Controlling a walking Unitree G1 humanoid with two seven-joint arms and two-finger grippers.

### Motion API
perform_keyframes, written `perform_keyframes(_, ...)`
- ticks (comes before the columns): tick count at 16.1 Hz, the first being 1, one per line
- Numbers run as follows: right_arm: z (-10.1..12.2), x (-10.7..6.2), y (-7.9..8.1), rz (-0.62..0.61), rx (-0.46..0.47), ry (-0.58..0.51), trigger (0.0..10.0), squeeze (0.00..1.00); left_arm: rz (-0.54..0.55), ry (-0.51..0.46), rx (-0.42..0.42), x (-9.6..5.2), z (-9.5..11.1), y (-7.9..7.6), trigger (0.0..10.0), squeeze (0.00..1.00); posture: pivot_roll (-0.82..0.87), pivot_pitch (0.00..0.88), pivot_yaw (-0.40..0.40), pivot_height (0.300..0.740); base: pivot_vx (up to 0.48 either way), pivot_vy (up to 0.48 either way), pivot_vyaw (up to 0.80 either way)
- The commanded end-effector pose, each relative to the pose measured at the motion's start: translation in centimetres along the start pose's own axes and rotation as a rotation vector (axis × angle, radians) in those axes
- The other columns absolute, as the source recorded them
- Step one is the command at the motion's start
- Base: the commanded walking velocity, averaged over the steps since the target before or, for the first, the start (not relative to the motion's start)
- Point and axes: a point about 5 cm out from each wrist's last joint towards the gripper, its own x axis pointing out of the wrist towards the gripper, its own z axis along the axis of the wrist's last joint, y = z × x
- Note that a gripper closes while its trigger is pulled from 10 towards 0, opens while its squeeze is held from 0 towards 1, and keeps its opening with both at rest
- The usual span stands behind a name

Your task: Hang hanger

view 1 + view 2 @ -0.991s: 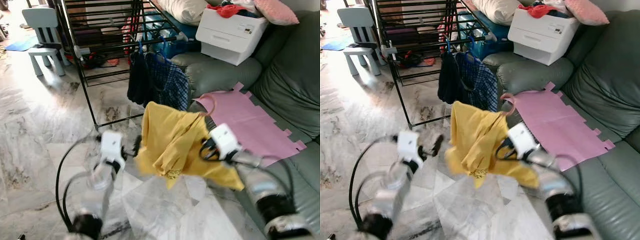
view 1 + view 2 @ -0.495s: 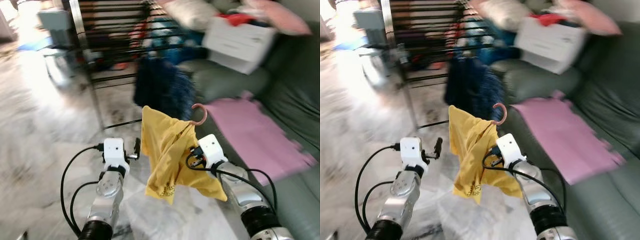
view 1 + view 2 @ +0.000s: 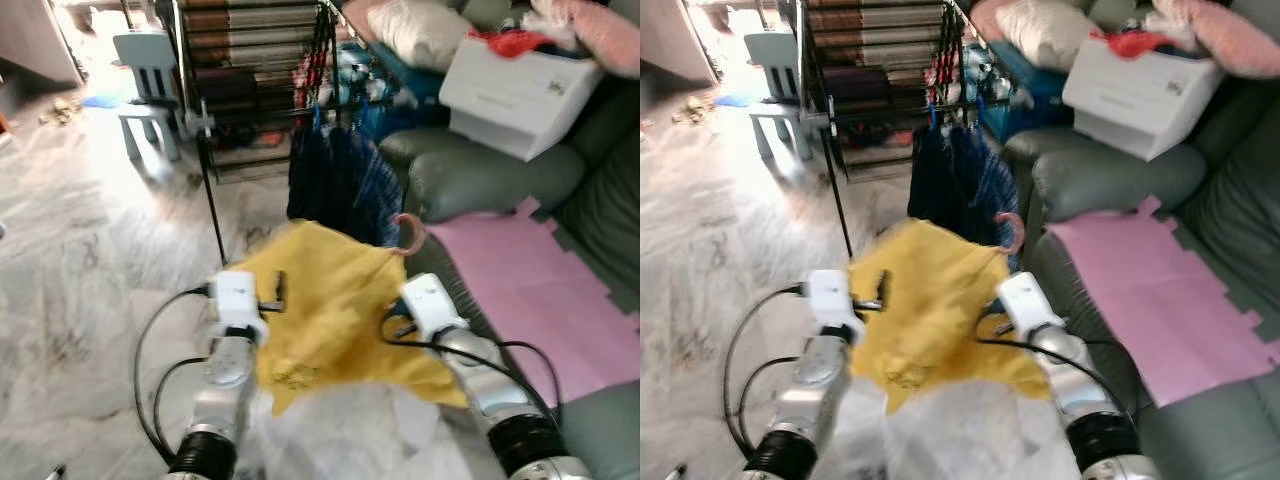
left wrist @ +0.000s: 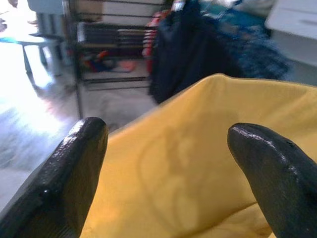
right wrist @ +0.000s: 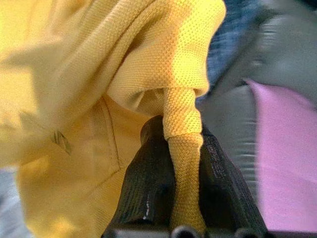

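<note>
Change since earlier: we have turned toward the rack, and the yellow shirt (image 3: 330,305) has swung out wide between our two arms, where it hung narrow half a second ago.
Left gripper (image 4: 168,163): our fingers (image 4: 74,168) stand spread apart with nothing clamped, the yellow cloth lying just past their tips.
Right gripper (image 5: 183,163): our two fingers are pressed together on a rolled band of the yellow shirt, held up in front of us.
Hanger: we see its pink hook (image 3: 411,232) rising from the top of the shirt beside our right wrist; the rest is under the cloth.
Drying rack (image 3: 250,95): black bars stand ahead of us on the marble floor (image 3: 80,260), with dark garments (image 3: 335,180) hanging from blue hooks on its near rail. The yellow shirt is short of that rail, not touching it.
Sofa (image 3: 490,175): grey-green, on our right, carrying a pink mat (image 3: 520,280) and a white box (image 3: 525,85).
Chair (image 3: 150,85): pale, small, far left beyond the rack.
</note>
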Motion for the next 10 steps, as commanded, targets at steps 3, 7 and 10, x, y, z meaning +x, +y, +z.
perform_keyframes(3, 2.44, 0.35, 0.61, -0.002, -0.027, -0.088, 10.0, 0.0, 0.048, 0.001, 0.017, 0.04, 0.1, 1.41, 10.0, 0.0, 0.03, 0.0, -0.046, 0.74, 0.403, 0.26, 0.0)
perform_keyframes(7, 2.6, 0.38, 0.99, 0.005, -0.027, -0.087, 10.0, 0.0, 0.058, 0.015, 0.019, 0.14, 0.01, 1.38, 10.0, 0.0, 0.03, 0.0, -0.047, 0.74, 0.383, 0.288, 0.0)
perform_keyframes(10, 2.5, 0.39, 1.14, 0.008, -0.023, -0.083, 10.0, 0.0, 0.066, 0.023, 0.011, 0.18, -0.02, 1.39, 10.0, 0.0, 0.03, 0.0, -0.045, 0.74, 0.344, 0.335, 0.53)
